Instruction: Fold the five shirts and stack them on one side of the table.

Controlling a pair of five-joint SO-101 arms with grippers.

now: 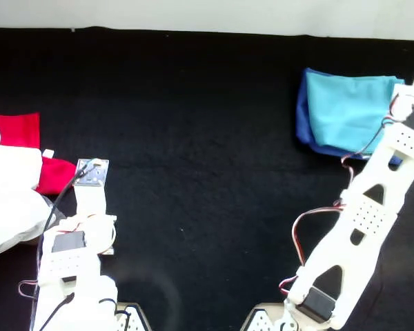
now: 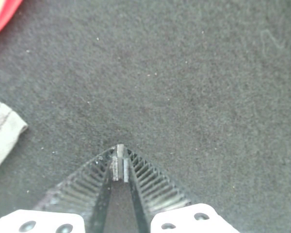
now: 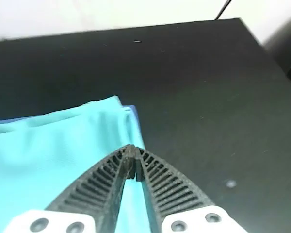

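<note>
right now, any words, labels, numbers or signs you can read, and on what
None can be read.
The teal shirt, blue shirt, red shirt and white shirt show no print.
A small white tag by the red shirt is too small to read.

Seen from a fixed camera, the black counter (image 1: 193,124) is lying under a steep downward look from the robot's side. The left wrist camera is hanging close above the counter, sighting along its own fingers (image 2: 153,182), with the red shirt (image 2: 1,22) at its margin. The right wrist camera is facing the counter's far edge over the turquoise shirt (image 3: 48,145). Both shirts are also showing from above.
</note>
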